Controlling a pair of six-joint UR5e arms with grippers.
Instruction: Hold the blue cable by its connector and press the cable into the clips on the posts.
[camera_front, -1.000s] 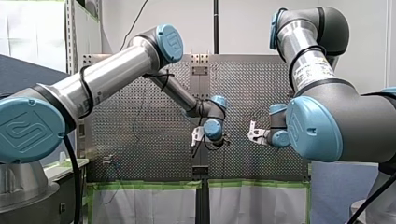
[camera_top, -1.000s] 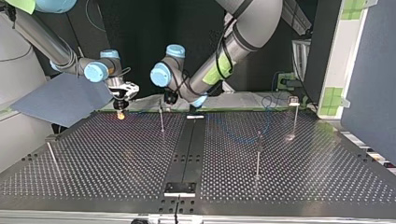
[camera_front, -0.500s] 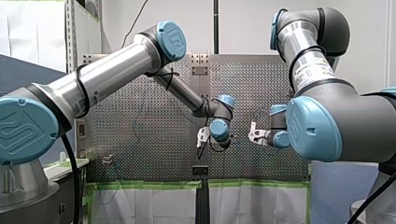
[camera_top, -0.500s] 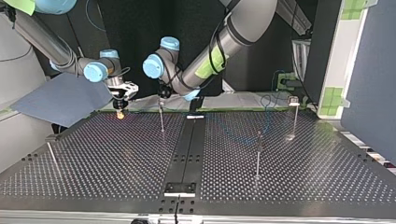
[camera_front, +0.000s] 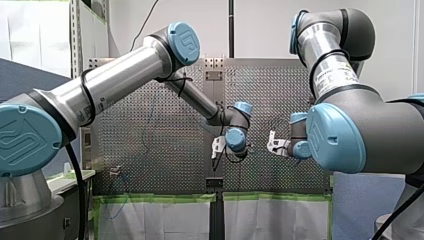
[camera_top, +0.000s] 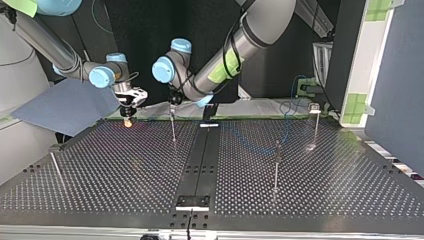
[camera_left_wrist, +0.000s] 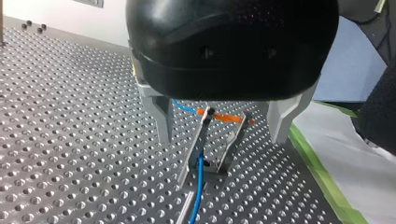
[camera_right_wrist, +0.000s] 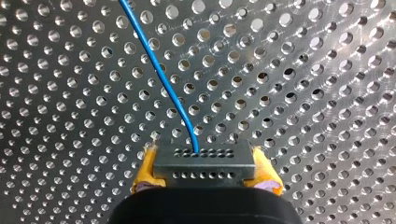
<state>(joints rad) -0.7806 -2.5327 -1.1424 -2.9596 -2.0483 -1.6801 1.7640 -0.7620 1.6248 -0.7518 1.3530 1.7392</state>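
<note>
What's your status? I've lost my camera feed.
Right gripper shut on connector. Left gripper open, straddling post. Cable crosses its top, seating unclear. Nothing seen blocking.

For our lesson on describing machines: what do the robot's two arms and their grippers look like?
Both arms, my left arm and my right arm, are silver tubes with grey joints and round blue caps, wrapped by black cables; my left gripper is black with grey metal fingers; my right gripper has yellow pads.

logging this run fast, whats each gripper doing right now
Left gripper: open, clip between its jaws, gripping nothing.
Right gripper: closed on the connector of the blue cable.
</note>
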